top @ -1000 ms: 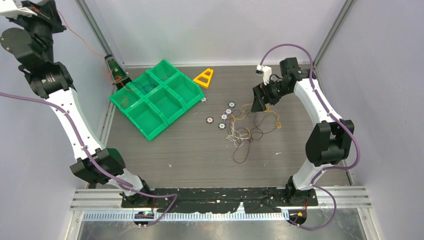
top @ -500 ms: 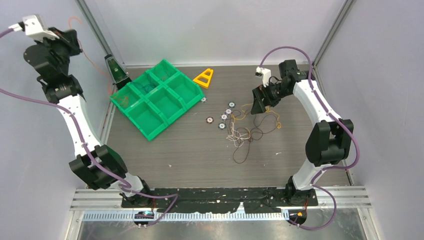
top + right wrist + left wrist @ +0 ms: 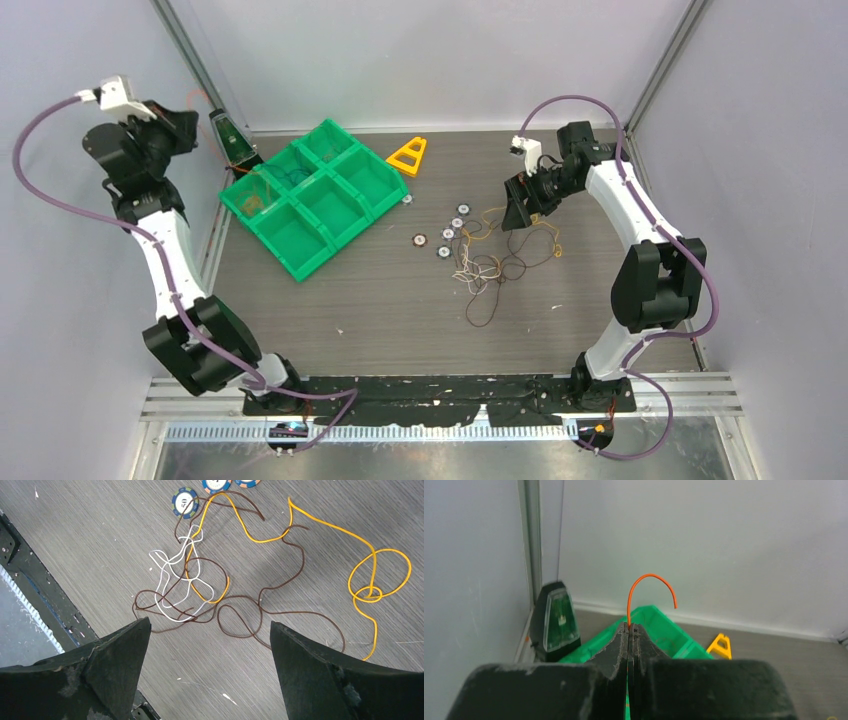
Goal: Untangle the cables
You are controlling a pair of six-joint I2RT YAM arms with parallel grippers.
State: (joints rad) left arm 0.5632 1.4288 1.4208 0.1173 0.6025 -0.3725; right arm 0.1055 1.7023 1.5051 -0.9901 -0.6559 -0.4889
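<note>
The tangle of thin cables (image 3: 495,262) lies on the table right of centre. In the right wrist view it shows as dark brown (image 3: 240,615), white (image 3: 167,580) and yellow (image 3: 370,575) loops crossing each other. My right gripper (image 3: 517,205) hangs open and empty above the tangle, its jaws wide apart (image 3: 210,622). My left gripper (image 3: 185,125) is raised at the far left, near the back wall. It is shut (image 3: 629,626) on a single orange wire (image 3: 651,577), which arcs up and over from the fingertips.
A green tray with several compartments (image 3: 310,195) sits at the back left and holds some thin wires. A black device with a green window (image 3: 230,135) stands in the back left corner. Also on the table are a yellow triangle (image 3: 408,155) and small ringed discs (image 3: 445,235) beside the tangle.
My left arm has come down and to the right from high in the left corner, still holding the orange wire. The right arm has barely moved.
</note>
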